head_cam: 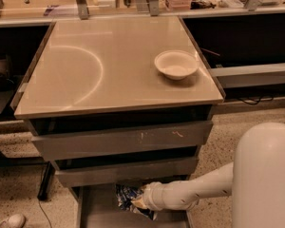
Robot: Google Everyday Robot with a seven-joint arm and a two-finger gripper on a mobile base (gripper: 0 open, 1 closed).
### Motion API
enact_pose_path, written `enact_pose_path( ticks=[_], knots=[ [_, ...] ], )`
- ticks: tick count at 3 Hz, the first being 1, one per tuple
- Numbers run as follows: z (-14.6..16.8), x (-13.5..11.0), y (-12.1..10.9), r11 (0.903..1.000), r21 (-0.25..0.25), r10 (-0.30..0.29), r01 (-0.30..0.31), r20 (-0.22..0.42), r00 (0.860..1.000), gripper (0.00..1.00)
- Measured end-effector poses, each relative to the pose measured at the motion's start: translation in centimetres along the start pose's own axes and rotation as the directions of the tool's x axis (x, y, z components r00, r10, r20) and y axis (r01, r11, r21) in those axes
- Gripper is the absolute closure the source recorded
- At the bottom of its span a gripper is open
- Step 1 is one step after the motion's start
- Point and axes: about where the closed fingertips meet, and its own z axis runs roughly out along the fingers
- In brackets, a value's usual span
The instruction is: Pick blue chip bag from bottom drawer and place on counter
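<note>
While I sweep from the left, the counter (85,80) shows its curved arc mark. Down below, under two grey drawer fronts (118,141), the bottom drawer (97,212) stands open. The blue chip bag (126,196) hangs crumpled above that drawer. My gripper (140,202) is pressed right against the bag's right side, and it's clamped on. Further right, a white bowl (176,64) rests on the counter. The white arm (194,194) reaches in low from the right, nearly level, sloping slightly down toward the bag.
</note>
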Motion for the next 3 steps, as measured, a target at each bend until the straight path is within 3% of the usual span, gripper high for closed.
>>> enact_pose_path(
  ticks=[1, 2, 3],
  knots=[
    [-0.8, -0.1, 0.4, 0.9999, -0.013, -0.005, 0.005, -0.022, 1.000, 1.00],
    [-4.3, 0.0, 1.1, 0.9995, 0.003, 0.030, -0.030, -0.064, 0.997, 1.00],
    [-9.4, -0.4, 3.5, 0.9988, 0.029, 0.043, -0.040, -0.105, 0.993, 1.00]
  ],
)
